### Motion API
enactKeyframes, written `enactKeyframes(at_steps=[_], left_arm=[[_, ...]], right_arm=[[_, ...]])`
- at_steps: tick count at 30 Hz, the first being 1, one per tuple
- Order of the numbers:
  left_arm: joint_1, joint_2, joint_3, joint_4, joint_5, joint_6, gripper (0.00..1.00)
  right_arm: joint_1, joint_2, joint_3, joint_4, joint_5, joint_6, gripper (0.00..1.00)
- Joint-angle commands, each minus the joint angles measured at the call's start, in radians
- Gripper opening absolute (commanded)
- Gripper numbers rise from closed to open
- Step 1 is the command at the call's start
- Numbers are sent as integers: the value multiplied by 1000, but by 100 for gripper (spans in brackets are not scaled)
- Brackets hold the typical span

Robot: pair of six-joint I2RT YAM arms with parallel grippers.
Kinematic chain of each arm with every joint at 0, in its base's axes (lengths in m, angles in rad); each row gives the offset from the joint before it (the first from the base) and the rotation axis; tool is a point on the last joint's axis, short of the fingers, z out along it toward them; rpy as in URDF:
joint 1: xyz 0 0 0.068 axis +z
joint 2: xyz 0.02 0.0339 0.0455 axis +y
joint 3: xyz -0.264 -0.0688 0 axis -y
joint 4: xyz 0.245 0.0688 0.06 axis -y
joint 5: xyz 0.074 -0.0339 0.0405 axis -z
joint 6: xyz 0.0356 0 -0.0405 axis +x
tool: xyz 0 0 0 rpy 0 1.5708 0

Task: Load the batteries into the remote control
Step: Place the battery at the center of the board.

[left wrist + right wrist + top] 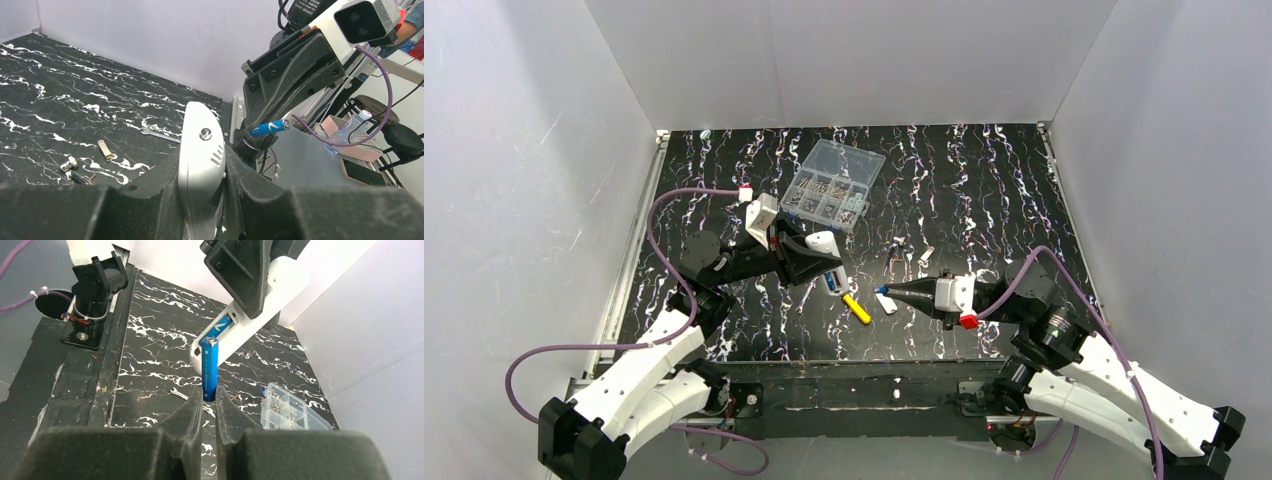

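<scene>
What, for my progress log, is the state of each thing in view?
remote control, held off the table, tilted, battery bay open
loaded battery, seated in the bay
held battery, gripped by one end, not yet inserted
left tool, shut on the remote control
right tool, shut on the held battery
screwdriver, lying on the table
cover piece, off, lying on the table

I get the whole bench from high above and behind — wrist cameras sit close, facing each other, both sharing the remote control.
</scene>
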Motion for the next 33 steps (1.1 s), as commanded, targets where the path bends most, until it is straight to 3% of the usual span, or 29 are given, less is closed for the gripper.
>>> enactKeyframes(at_steps=[1,13,15,19,25,27,30,33], left_arm=[[-6,-24,13,153,14,-18,0],[-11,-25,17,173,35,-20,0],[-11,-28,18,148,21,-23,0],[-11,-46,16,68,-7,-14,0],[-11,-47,6,115,16,-7,0],[-11,-47,3,117,16,-5,0],[-11,-53,-1,108,8,-1,0],[-11,-50,-7,104,-7,-4,0]], right_arm=[[2,-14,-2,61,-14,-19,1],[2,6,-16,110,13,25,1],[3,20,-28,161,183,139,1],[2,56,-68,193,694,517,1],[3,-1,-217,231,899,691,1],[2,-19,-240,170,1082,903,1],[2,7,-160,-255,1301,1394,1],[2,88,-71,-636,1335,1851,1]])
